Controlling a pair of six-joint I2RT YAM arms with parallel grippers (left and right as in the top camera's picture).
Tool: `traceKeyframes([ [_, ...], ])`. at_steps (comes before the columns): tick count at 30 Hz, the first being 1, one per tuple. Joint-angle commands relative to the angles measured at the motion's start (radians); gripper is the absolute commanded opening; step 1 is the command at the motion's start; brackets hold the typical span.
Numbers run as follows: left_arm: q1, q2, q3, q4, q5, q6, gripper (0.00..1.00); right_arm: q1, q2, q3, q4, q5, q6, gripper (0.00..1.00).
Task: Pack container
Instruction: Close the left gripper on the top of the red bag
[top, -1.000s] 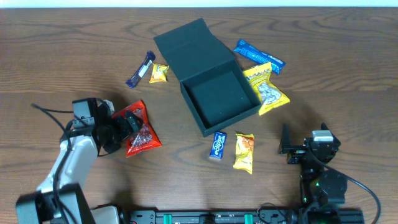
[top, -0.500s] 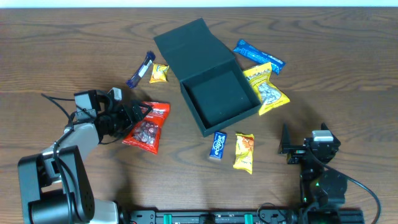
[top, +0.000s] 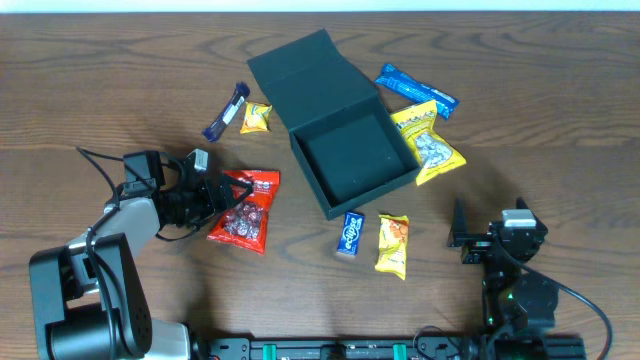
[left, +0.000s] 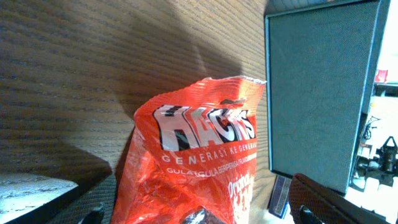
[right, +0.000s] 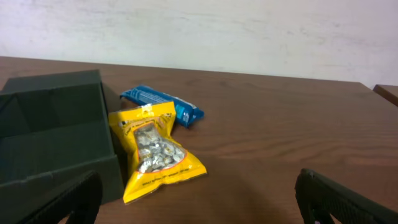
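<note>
The dark teal container (top: 322, 196) stands open at the table's middle, its lid (top: 310, 62) folded back; its inside looks empty. It also shows in the left wrist view (left: 317, 93) and the right wrist view (right: 50, 143). A red snack packet (top: 246, 205) lies left of it. My left gripper (top: 205, 192) is at the packet's left end. In the left wrist view the packet (left: 199, 155) sits between the wide-apart fingers (left: 193, 208). My right gripper (top: 470, 236) is open and empty at the front right, and it also shows in the right wrist view (right: 196, 205).
A large yellow packet (top: 428, 140) and a blue packet (top: 415, 90) lie right of the container. A small blue packet (top: 350, 235) and an orange-yellow packet (top: 393, 245) lie in front of it. A small yellow packet (top: 257, 117) and a purple bar (top: 227, 110) lie at the left.
My left gripper swung toward the container, and the red packet turned and slid right with it. The right arm has not moved.
</note>
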Motion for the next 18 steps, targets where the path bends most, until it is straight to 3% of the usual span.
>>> traceKeyframes([
  [1,-0.004,0.029,-0.050,-0.032,-0.146,0.019,0.84,-0.008,-0.005,-0.004,0.000,0.001,-0.008,0.99],
  [2,-0.004,0.029,-0.050,-0.035,-0.154,0.019,0.80,-0.008,-0.005,-0.004,0.000,0.001,-0.008,0.99],
  [5,-0.005,0.029,-0.050,-0.050,-0.167,0.022,0.50,-0.008,-0.005,-0.004,0.000,0.001,-0.008,0.99],
  [6,-0.005,0.029,-0.050,-0.053,-0.173,0.022,0.44,-0.008,-0.005,-0.004,0.000,0.001,-0.008,0.99],
  [9,-0.005,0.029,-0.050,-0.060,-0.177,0.022,0.41,-0.008,-0.005,-0.004,0.000,0.001,-0.008,0.99],
  [13,-0.005,0.029,-0.050,-0.059,-0.177,0.021,0.15,-0.008,-0.004,-0.004,0.000,0.001,-0.008,0.99],
  [18,-0.005,0.029,-0.050,-0.059,-0.162,0.014,0.08,-0.008,-0.004,-0.004,0.000,0.001,-0.008,0.99],
])
